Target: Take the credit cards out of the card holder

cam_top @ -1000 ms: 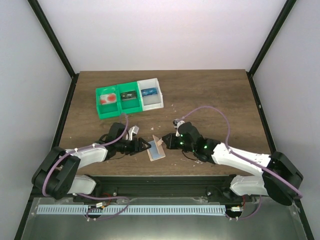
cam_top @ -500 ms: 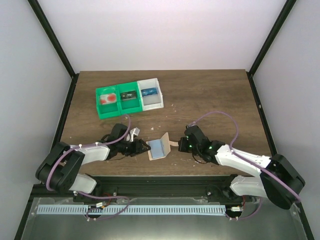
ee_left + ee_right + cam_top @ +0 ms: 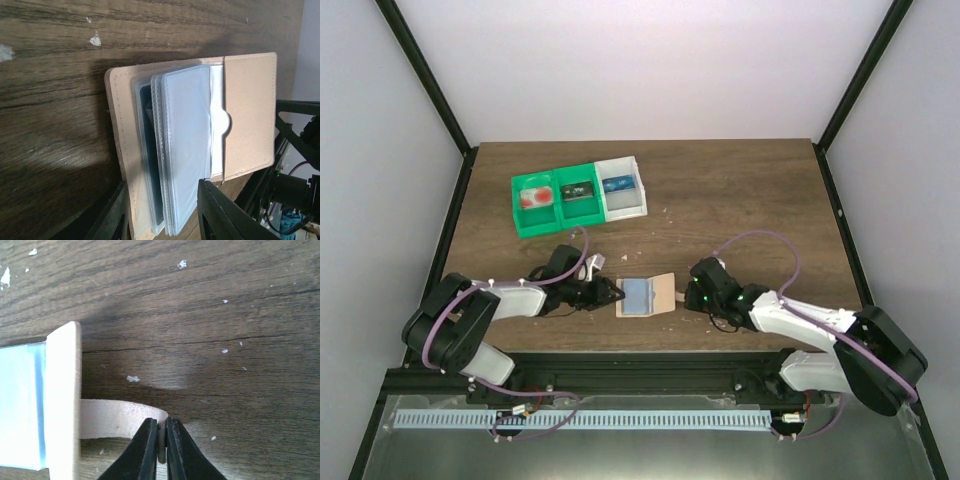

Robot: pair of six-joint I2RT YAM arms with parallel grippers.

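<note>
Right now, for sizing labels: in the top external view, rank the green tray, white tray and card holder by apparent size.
Largest: green tray.
Then white tray and card holder, which look about alike, so I won't rank them.

The card holder (image 3: 645,296) lies open but not quite flat on the table (image 3: 740,190), close to its front edge and midway between the two arms. Its stack of sleeves (image 3: 185,150) is on its left half and its strap (image 3: 120,417) runs out from its right side. Just left of the holder sits the left gripper (image 3: 610,293), fingers at the holder's left end, and just right of it the right gripper (image 3: 686,294) has the strap's tip between its fingers. Behind the holder and off to its left, well apart, stands the row of trays (image 3: 557,195), with three credit cards (image 3: 578,190) in them, one to a compartment.
</note>
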